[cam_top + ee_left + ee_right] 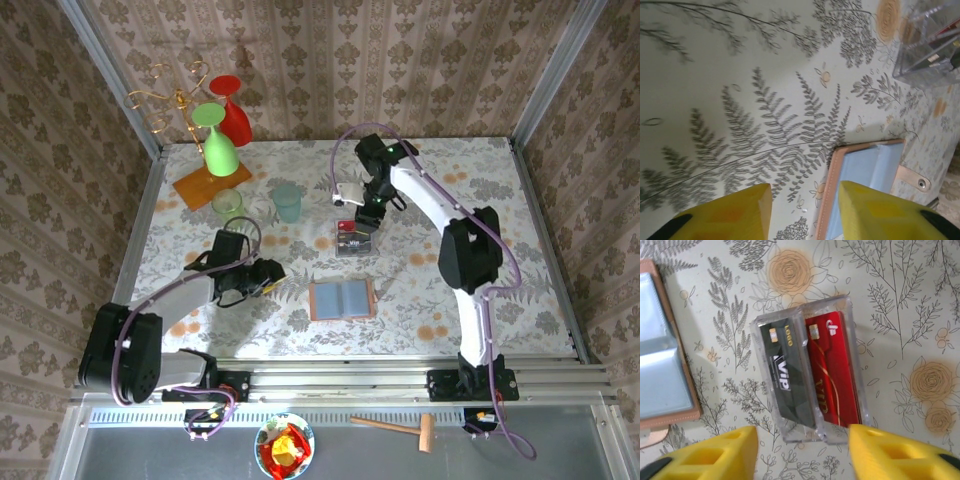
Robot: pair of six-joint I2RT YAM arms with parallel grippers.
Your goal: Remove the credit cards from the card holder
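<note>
small salmon-tan leather-like bifold card holder (341,299), open flat on the pale floral-print worktop (420,300), just below centre of the top view, grey-blue inner pockets facing up, snap tab (912,179) at lower right of the left wrist view. thin black plastic credit card (787,375) with white "vip" print and thin red plastic credit card (832,372) with gold lettering, side by side in a small clear plastic tray (790,435), mid-frame in the right wrist view, chips toward the top of the frame. tray near the card holder but apart from it, just above it in the top view. right tool (802,440) at the bottom edge of the right wrist view, yellow fingers spread wide, released, nothing between them, poised over the lower end of the tray. left tool (805,200) at the bottom of the left wrist view, yellow fingers parted, released, gripping nothing, over bare worktop beside the holder's left edge; left of the card holder in the top view. upper left of the top view: green glass (219,145) and red glass (234,115) by a gold wire rack (170,100).
</note>
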